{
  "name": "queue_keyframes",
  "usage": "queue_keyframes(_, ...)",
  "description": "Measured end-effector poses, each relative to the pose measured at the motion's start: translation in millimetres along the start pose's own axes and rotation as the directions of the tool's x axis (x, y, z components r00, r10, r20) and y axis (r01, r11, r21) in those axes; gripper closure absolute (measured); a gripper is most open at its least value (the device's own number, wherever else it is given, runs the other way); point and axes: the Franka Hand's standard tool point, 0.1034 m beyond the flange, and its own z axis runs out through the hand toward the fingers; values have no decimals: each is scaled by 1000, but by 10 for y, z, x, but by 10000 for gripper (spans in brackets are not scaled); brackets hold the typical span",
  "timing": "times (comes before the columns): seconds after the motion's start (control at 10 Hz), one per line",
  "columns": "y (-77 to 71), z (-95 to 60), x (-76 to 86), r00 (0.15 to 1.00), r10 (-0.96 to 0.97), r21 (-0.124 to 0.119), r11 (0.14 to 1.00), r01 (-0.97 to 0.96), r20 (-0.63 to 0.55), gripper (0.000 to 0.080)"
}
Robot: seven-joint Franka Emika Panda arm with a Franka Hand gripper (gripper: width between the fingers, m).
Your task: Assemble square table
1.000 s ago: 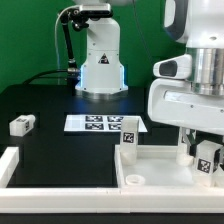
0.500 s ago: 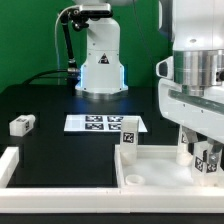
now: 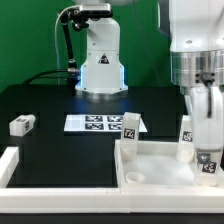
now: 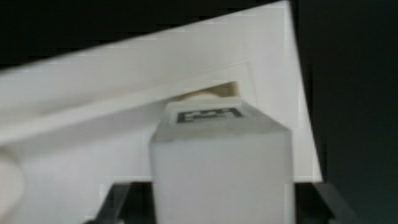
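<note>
Nearest: long white rail with upturned ends (image 3: pixel 40 190) along the front edge. Large white plastic square slab with raised rim (image 3: pixel 165 165) at 5 o'clock, tagged leg block (image 3: pixel 129 130) upright on its far corner. Gripper (image 3: pixel 205 150) at 3 o'clock, fingers clamped on a white tagged leg block (image 4: pixel 221 150) over the slab corner. Loose small leg block (image 3: pixel 22 124) at 9 o'clock. Flat marker board (image 3: pixel 98 123) mid-table.
</note>
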Motion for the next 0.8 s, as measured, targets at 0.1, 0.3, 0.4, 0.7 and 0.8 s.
queue_keyframes(0.1,25,6,35,995,98,30,995,-99,16,501)
queue_keyframes(0.3,28,-1,89,991,130,27,991,-130,16,499)
queue_keyframes(0.4,29,0,89,991,131,28,991,-131,15,489)
queue_keyframes(0.7,37,14,88,995,103,27,994,-103,14,320)
queue_keyframes(0.8,21,-12,104,997,74,32,997,-75,14,183)
